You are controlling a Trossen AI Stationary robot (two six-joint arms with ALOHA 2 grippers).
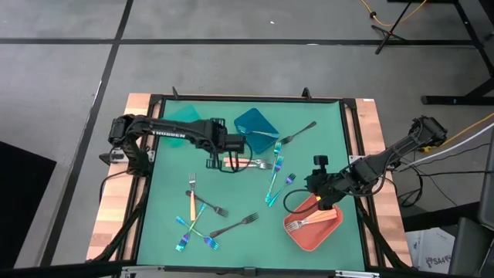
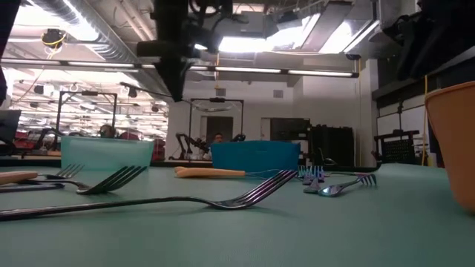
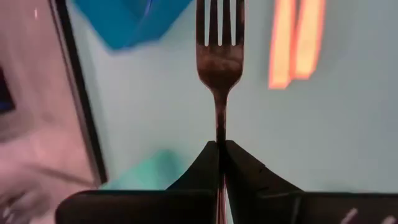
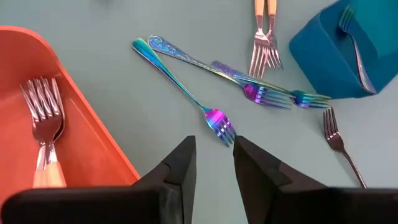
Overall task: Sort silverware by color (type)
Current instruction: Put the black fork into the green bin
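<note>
From above, the left gripper point(image 1: 248, 144) reaches across the green table mat point(image 1: 174, 154) toward the blue plastic bin point(image 1: 257, 127), which sits at about one o'clock from it. The right gripper point(image 1: 318, 188) hangs at the twelve o'clock corner of the coral-red plastic bin point(image 1: 315, 226), where gold-handled forks point(image 1: 307, 222) lie. A translucent teal plastic bin point(image 1: 184, 113) stands at the mat's far left. Loose silverware is scattered: a gold-handled pair point(image 1: 248, 163) just below the left gripper, iridescent blue-teal forks point(image 1: 275, 179) mid-mat, another iridescent cluster point(image 1: 193, 232) at seven o'clock, and black forks point(image 1: 234, 225) near the front.

At table height, a dark fork point(image 2: 245, 199) lies across the foreground, with the teal bin and blue bin behind it (people show faintly in the room beyond).

The left wrist view shows the left gripper's fingers point(image 3: 202, 171) pinched tight on the handle of a dark thin fork point(image 3: 220, 59), tines pointing away at twelve o'clock.

The right wrist view shows the right gripper's fingers point(image 4: 180, 171) parted, holding nothing, hovering just short of an iridescent fork's head point(image 4: 217, 122). The coral-red bin lies at nine o'clock, the blue bin at two o'clock.
</note>
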